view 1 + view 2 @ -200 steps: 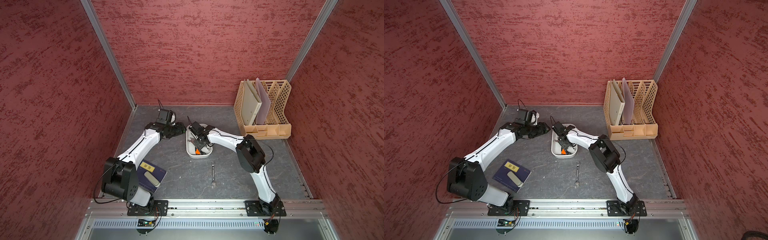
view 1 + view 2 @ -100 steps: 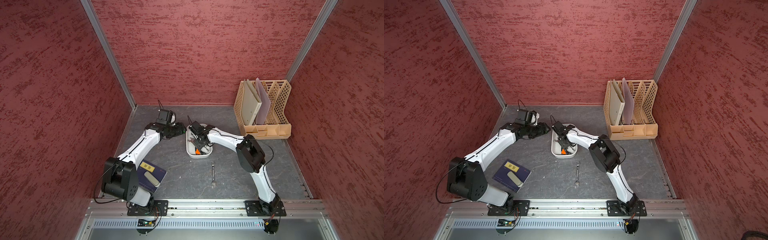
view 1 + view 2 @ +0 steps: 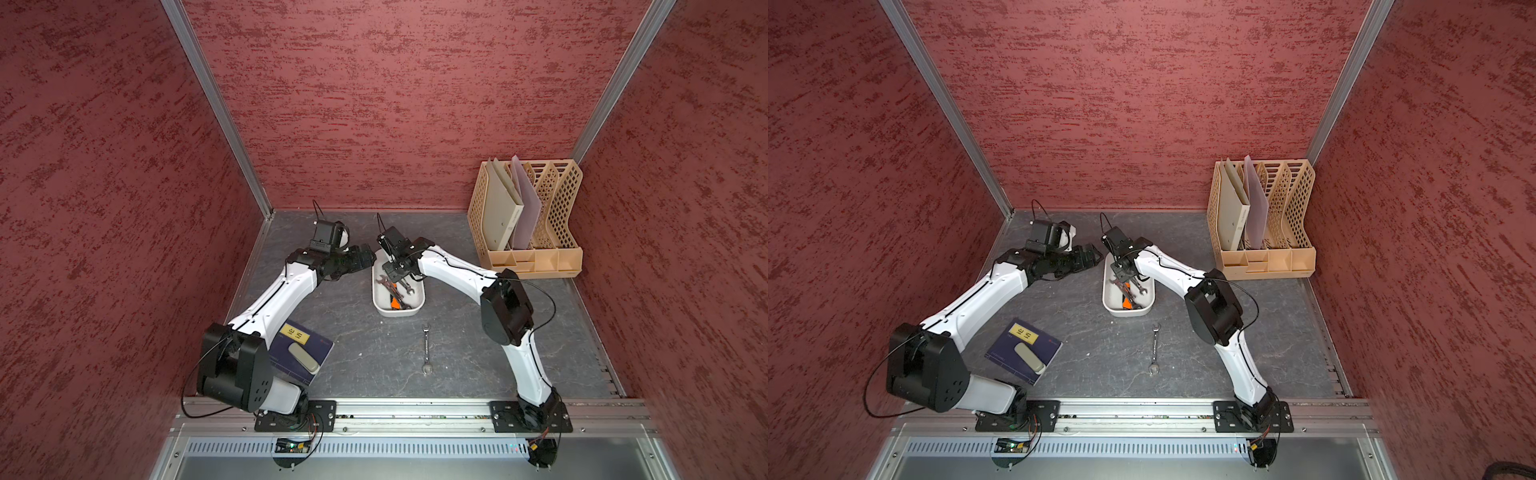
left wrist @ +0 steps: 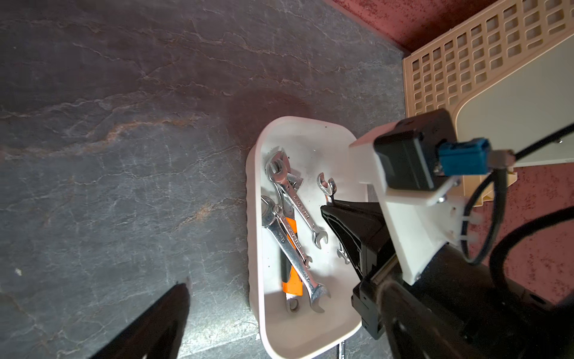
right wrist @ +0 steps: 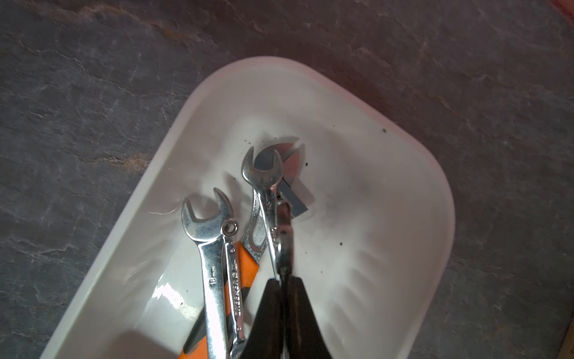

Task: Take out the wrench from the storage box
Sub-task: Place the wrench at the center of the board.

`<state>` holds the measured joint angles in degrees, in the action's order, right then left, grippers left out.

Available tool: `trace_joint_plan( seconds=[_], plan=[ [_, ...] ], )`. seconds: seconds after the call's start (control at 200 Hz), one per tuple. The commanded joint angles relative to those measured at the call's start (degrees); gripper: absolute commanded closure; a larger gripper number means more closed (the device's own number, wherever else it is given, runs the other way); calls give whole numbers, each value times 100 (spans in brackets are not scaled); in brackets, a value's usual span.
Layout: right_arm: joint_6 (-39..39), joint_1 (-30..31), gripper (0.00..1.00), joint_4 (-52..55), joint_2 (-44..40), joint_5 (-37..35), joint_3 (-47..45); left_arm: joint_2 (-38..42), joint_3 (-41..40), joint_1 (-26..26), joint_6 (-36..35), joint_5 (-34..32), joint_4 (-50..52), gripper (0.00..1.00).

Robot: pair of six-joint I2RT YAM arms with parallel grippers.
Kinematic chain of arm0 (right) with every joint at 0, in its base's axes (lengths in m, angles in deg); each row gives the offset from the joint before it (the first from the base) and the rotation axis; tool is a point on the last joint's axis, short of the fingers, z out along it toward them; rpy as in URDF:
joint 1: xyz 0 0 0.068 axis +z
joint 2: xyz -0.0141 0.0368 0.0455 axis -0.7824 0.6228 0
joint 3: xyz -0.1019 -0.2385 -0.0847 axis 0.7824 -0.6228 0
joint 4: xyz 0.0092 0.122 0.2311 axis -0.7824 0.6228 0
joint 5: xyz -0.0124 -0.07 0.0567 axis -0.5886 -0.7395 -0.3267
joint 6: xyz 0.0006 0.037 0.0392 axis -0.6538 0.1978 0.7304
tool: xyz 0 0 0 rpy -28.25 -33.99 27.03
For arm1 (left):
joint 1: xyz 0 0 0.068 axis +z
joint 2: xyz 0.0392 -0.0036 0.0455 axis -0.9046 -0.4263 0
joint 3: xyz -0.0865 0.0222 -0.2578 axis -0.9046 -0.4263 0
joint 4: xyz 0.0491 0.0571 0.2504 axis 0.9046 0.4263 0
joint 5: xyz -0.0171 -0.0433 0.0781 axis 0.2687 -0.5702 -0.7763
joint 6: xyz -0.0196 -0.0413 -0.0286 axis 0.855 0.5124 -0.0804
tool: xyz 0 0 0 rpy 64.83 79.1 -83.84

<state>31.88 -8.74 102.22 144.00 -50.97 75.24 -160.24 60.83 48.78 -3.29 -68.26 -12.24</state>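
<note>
As seen in both top views, lifts the right gripper (image 3: 392,277) up out of the storage box (image 3: 399,312), a shallow white plastic tub with rounded corners, set on mottled grey slate (image 3: 357,340) and stretching from under those fingertips back toward the arm bases. Hovers with the left gripper (image 3: 371,261) just outside the tub's rim, black fingers spread apart. Shows a second wrench (image 3: 426,347), thin bright steel, lying flat on the slate well clear of both sets of fingers.

Through the left wrist camera, catches one tapered matte-black finger (image 4: 149,329) beside the tub's smooth outer wall, apart from it. Finds, past that finger, crossed chrome spanners (image 4: 281,174) and an orange-handled tool (image 4: 290,281) heaped on the glossy floor. Picks out the slim wrench (image 4: 326,183), forked head poking beyond the right fingertips.

Through the right wrist camera, shows the right fingers (image 5: 268,314) pressed together on the slim wrench's polished shaft, with the open-ended head jutting straight out ahead of the tips, inside the tub. Casts a grey shadow on the white floor just behind that head. Shows a broader chrome spanner (image 5: 211,248) and the orange handle lying alongside the fingers.
</note>
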Motion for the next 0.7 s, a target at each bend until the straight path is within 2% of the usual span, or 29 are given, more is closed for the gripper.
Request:
trace_joint_plan(
  seconds=[0.0, 0.175, 0.376, 0.696],
  plan=[
    [286, -28, 100, -44, -619, 157, 41, 210, -60, -36, -150, -205, -87, 0],
    [558, -29, 100, -184, -1397, 192, -652, 238, -27, -27, 24, -452, 119, 0],
    [991, -29, 100, -518, -2626, 49, -2213, 457, -281, -269, 17, -951, -101, 0],
    [1957, 38, 100, -1003, -4403, -74, -4543, 395, -15, -646, -20, -963, 134, 0]
  ],
)
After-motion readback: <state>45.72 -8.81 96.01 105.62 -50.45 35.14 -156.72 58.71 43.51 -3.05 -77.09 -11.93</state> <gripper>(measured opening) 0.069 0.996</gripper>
